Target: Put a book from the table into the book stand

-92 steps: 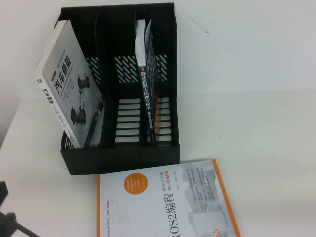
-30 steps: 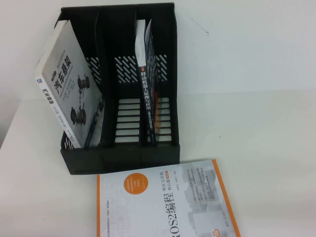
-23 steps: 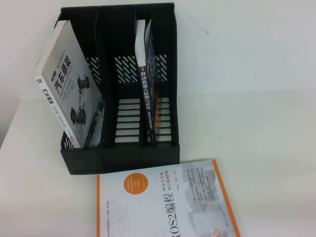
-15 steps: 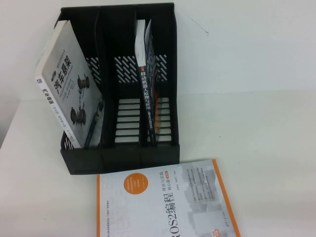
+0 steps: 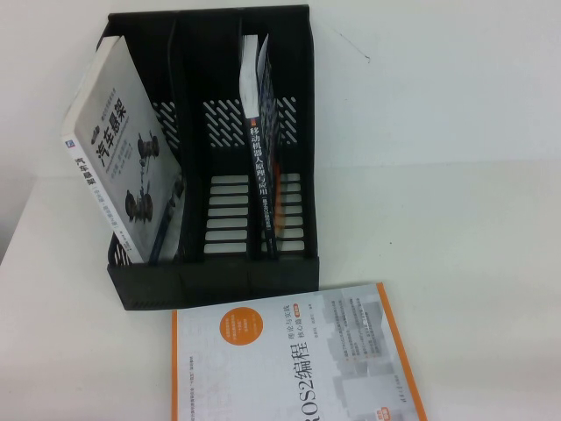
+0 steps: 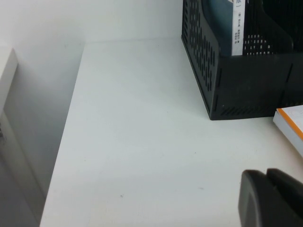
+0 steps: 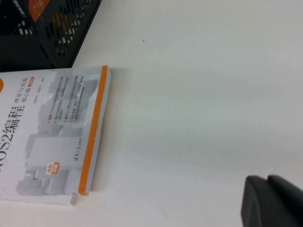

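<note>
Only wrist views: left gripper (image 6: 272,198), right gripper (image 7: 274,201)

A black book stand (image 5: 215,272) with three compartments stands on a white table (image 5: 456,228). In the stand's left compartment a white-grey book (image 5: 118,171) leans tilted, its top edge tipped out over the stand's left wall (bold black Chinese title and car suspension parts on the cover). The middle compartment holds nothing. In the right compartment a dark-spined book (image 5: 261,175) stands nearly upright. Just in front of the stand, an orange-bordered ROS2 book (image 5: 294,360) lies flat on the table.
</note>
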